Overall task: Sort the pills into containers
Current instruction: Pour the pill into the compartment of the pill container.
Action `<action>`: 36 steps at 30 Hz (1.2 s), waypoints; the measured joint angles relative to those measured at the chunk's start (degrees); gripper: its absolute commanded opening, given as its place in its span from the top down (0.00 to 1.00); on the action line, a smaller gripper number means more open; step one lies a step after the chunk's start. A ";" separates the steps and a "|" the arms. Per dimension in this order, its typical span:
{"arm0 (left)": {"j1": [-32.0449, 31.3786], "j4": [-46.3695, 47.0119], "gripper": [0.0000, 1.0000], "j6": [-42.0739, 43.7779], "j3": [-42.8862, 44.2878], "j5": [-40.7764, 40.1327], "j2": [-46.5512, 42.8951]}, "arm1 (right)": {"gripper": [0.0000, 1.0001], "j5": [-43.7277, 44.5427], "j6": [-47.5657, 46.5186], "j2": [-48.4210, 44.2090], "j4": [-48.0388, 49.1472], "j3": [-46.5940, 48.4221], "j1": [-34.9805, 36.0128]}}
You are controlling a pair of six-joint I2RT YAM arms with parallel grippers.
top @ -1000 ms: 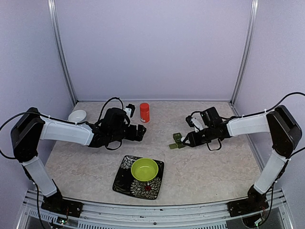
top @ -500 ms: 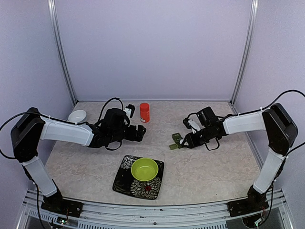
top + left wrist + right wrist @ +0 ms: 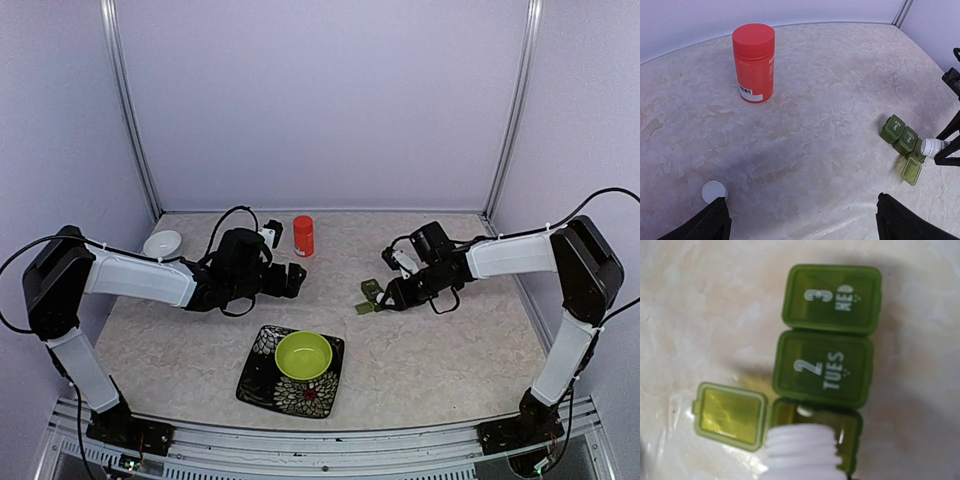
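The dark green pillbox (image 3: pixel 825 365) lies right of the table's middle; it also shows in the top view (image 3: pixel 371 294) and the left wrist view (image 3: pixel 901 140). Its compartments marked 3 WED and 2 TUES are closed. The third compartment is open, its lid (image 3: pixel 730 414) folded out flat. One white pill (image 3: pixel 803 411) lies inside it. My right gripper (image 3: pixel 390 293) is shut on a small white bottle (image 3: pixel 802 452), whose threaded mouth is tipped over the open compartment. My left gripper (image 3: pixel 802 216) hangs open and empty, well above the table left of the pillbox.
A red-orange capped bottle (image 3: pixel 754 62) stands upright at the back. A white cap (image 3: pixel 714 191) lies by my left finger. A white dish (image 3: pixel 162 243) sits back left. A lime-green bowl (image 3: pixel 303 355) rests on a dark patterned plate (image 3: pixel 262 384) at the front.
My right wrist has swung slightly left, keeping the white bottle over the pillbox. The left arm has not moved.
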 measured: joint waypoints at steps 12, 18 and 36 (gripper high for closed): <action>0.00 0.44 0.01 -0.15 -0.13 0.00 0.00 | 1.00 0.76 -0.02 0.00 -3.41 2.67 0.13; 0.00 0.66 0.01 -0.20 -0.20 0.00 0.00 | 1.00 0.81 -0.04 0.00 -5.22 3.56 0.13; 0.00 0.63 0.01 -0.20 -0.20 0.00 0.00 | 1.00 0.83 -0.20 2.16 -7.72 5.49 0.35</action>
